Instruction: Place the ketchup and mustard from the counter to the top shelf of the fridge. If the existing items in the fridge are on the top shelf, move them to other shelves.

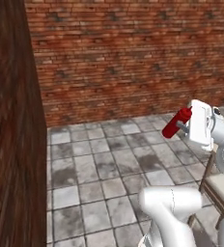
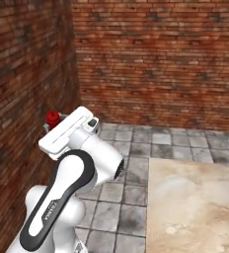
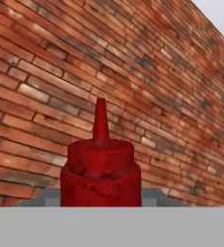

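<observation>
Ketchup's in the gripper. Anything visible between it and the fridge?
No fridge is visible in these views, so the route cannot be judged. The gripper holds the ketchup in the air over the tiled floor, facing the brick wall. Nothing stands close around the bottle.

My arm's folded up high, elbow bent, wrist turned sideways, and my gripper (image 1: 181, 126) is clamped on the ketchup (image 1: 176, 122), holding it up in the air.

Beige marbled counter (image 2: 195, 207), seemingly bare; tiled floor (image 1: 109, 164).

White arm (image 2: 57, 207), dark joints, grey tool (image 1: 183, 126)
</observation>
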{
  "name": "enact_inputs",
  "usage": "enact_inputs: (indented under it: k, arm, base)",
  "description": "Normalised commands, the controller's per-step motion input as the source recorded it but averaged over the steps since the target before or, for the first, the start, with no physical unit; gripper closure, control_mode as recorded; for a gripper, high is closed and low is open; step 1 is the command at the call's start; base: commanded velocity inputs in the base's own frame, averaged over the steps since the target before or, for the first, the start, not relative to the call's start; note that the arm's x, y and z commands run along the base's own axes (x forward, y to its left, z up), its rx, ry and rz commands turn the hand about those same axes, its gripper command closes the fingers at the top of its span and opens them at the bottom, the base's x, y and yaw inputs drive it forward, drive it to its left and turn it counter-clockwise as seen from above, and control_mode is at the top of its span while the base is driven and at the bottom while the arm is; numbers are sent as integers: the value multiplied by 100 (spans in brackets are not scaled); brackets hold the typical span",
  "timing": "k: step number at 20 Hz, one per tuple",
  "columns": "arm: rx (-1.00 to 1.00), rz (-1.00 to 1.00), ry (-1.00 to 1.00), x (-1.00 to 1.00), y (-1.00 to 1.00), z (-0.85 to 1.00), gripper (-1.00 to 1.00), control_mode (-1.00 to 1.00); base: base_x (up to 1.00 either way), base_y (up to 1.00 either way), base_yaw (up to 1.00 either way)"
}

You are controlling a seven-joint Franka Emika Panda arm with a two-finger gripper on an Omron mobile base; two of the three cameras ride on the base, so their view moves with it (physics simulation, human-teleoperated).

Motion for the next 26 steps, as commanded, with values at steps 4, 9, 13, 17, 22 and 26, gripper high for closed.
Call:
enact_inputs:
  k: [4, 9, 13, 17, 22, 26]
  arm:
    - [0, 0, 0, 0, 0, 0, 100, 100]
    - [0, 0, 0, 0, 0, 0, 100, 100]
    - [0, 0, 0, 0, 0, 0, 100, 100]
    - [0, 0, 0, 0, 0, 0, 100, 100]
    - [0, 0, 0, 0, 0, 0, 100, 100]
    - [0, 0, 0, 0, 0, 0, 100, 100]
  base:
    - [100, 7, 0]
    - [100, 9, -5]
    - [100, 26, -35]
    - [95, 34, -57]
    - [86, 36, -64]
    - [90, 36, -64]
